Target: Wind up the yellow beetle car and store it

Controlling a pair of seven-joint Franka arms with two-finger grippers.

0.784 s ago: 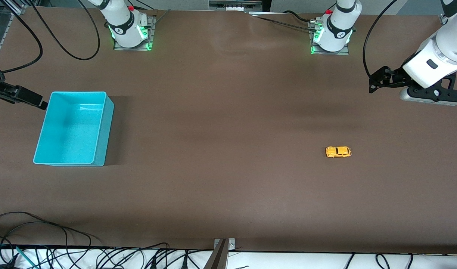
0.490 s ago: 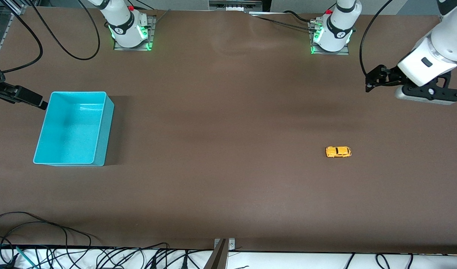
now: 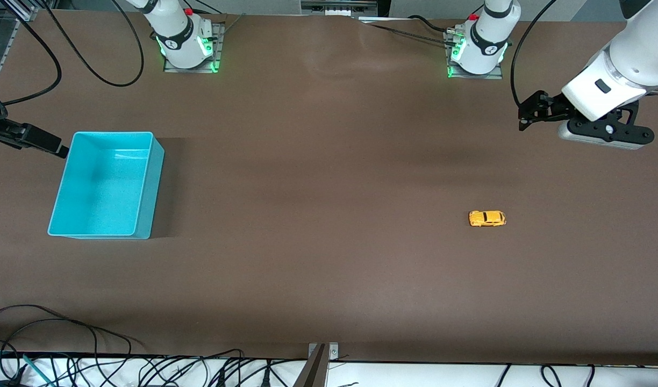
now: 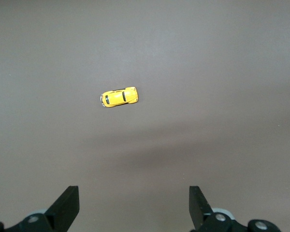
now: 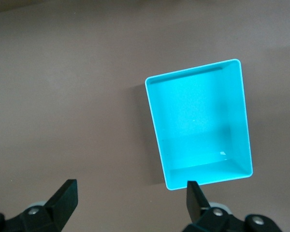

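The yellow beetle car stands alone on the brown table toward the left arm's end. It also shows in the left wrist view, well ahead of the fingertips. My left gripper is open and empty, in the air over bare table, apart from the car; its fingers spread wide in its wrist view. The turquoise bin sits empty toward the right arm's end. My right gripper is open and empty beside the bin's rim; its wrist view shows the bin from above.
The two arm bases stand along the table's edge by the robots. Loose cables lie along the table's edge nearest the front camera. Brown tabletop lies between bin and car.
My left arm has swung a little toward the table's middle and the robots' bases, still open. The car, the bin and my right arm have not moved.
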